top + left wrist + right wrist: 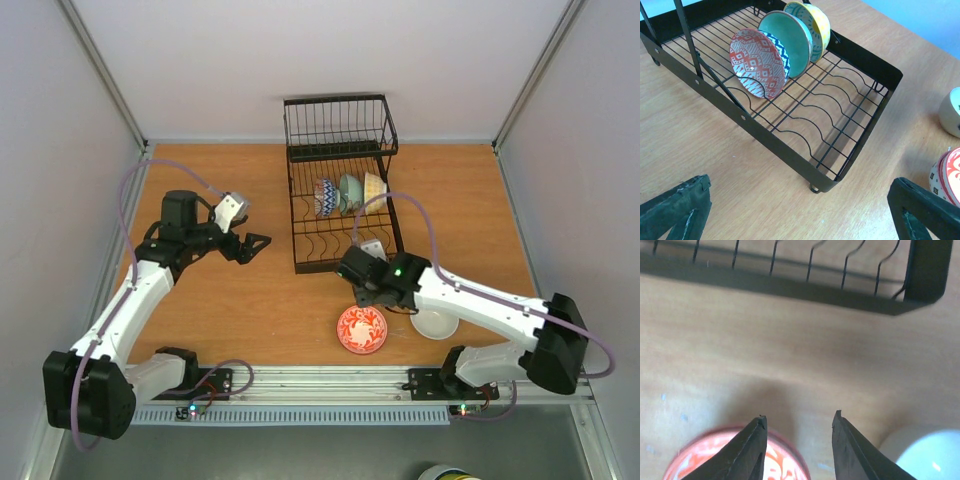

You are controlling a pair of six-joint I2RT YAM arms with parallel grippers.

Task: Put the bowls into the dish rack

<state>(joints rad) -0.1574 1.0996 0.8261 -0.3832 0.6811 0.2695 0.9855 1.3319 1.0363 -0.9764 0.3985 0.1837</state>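
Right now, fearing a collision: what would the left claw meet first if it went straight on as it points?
Probably the dish rack, its long side rail, past a strip of bare table. Depth is unclear: if the left claw tilts down, it may touch wood first.

1. The left arm [130, 300] rises from the near-left corner of the table [250, 320] and runs along the left edge, its wrist turned toward the middle.
2. The left gripper [258, 245] is spread wide and empty.
3. The right arm [490, 305] reaches from the near-right corner toward the middle, close to the near edge.
4. The right gripper [368, 298] points downward, its fingers [752, 452] parted and holding nothing.
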